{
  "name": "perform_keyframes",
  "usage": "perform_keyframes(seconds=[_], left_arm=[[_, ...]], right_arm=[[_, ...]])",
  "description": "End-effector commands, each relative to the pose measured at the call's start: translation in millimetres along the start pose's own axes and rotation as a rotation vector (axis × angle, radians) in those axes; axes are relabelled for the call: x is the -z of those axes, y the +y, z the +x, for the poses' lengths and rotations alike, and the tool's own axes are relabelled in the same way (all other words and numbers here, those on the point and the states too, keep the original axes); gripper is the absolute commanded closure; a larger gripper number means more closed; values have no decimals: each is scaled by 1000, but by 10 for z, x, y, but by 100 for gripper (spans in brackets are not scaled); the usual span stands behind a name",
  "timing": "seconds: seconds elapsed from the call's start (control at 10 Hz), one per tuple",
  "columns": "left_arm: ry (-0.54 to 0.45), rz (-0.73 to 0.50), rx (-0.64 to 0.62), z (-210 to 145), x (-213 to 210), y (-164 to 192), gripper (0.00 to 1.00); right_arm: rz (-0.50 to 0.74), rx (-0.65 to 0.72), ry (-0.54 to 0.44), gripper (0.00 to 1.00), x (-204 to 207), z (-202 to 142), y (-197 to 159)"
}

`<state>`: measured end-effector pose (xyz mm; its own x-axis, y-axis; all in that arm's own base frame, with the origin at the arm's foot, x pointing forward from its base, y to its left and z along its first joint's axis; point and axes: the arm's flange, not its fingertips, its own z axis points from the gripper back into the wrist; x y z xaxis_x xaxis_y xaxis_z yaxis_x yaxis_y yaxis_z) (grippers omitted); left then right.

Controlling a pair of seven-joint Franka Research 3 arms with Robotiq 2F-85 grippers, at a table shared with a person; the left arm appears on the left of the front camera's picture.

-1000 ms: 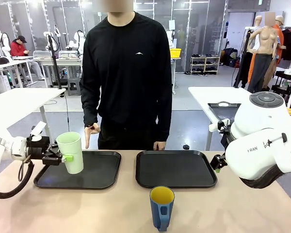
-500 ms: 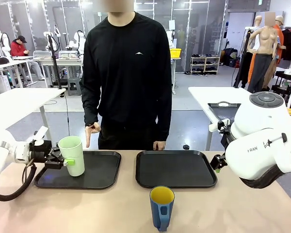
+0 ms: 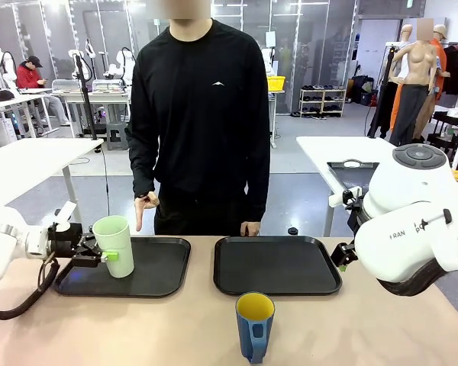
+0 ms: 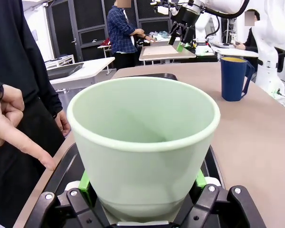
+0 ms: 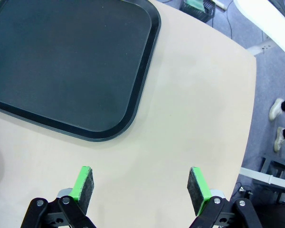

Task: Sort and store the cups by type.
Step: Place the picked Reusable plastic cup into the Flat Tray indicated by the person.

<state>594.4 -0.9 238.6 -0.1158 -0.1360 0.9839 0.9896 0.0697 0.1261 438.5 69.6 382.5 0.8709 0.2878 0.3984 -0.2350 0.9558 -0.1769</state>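
**Figure.** Sorting station, described relative to the left tray [image 3: 159, 268], a shallow black rectangular tray with rounded corners, a raised rim and a matte surface.

**Materials and shapes.** The tumbler [image 3: 113, 245] is smooth pale mint-green plastic, handleless, tapering from a wide rolled lip to a narrower base. It stands upright over the left part of the left tray; whether its base touches the tray cannot be told. The mug [image 3: 254, 326] is dark blue with a yellow interior and a side handle. It stands on the pale beige table [image 3: 137, 335], to the right of the left tray and nearer the robot. A matching right tray [image 3: 277, 264] lies just beside the left tray.

**Pose.** The left gripper [image 3: 105, 255] reaches in level from beyond the left tray's left rim. It is clamped on the tumbler's lower wall, one green pad [image 4: 84, 181] pressed against each side. A black cable loops under the white forearm. The right gripper [image 5: 141, 186] is well apart from the left tray, past the right tray, above bare tabletop. Its pads are spread wide and hold nothing. The person's hand [image 3: 143, 207] hangs beyond the left tray's far rim, index finger extended downward.
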Motion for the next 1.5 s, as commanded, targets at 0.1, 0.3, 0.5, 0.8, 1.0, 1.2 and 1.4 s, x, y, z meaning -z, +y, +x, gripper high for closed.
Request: perform_keyframes(seconds=[0.1, 0.3, 0.5, 0.8, 1.0, 1.2, 1.4], left_arm=[[3, 15, 13, -111, 12, 75, 13], [9, -8, -32, -95, 17, 64, 0], [16, -6, -30, -63, 0, 76, 0], [24, 19, -33, -41, -91, 84, 0], [43, 45, -33, -14, -231, 64, 0], [42, 95, -30, -4, -403, 65, 0], [46, 134, -32, 4, -560, 54, 0]], right_arm=[[1, 3, -1, 0, 5, 2, -5], [1, 3, -1, 0, 5, 2, -5], [1, 3, -1, 0, 5, 2, -5], [1, 3, -1, 0, 5, 2, -5], [1, 3, -1, 0, 5, 2, -5], [1, 3, -1, 0, 5, 2, -5], [1, 3, -1, 0, 5, 2, -5]])
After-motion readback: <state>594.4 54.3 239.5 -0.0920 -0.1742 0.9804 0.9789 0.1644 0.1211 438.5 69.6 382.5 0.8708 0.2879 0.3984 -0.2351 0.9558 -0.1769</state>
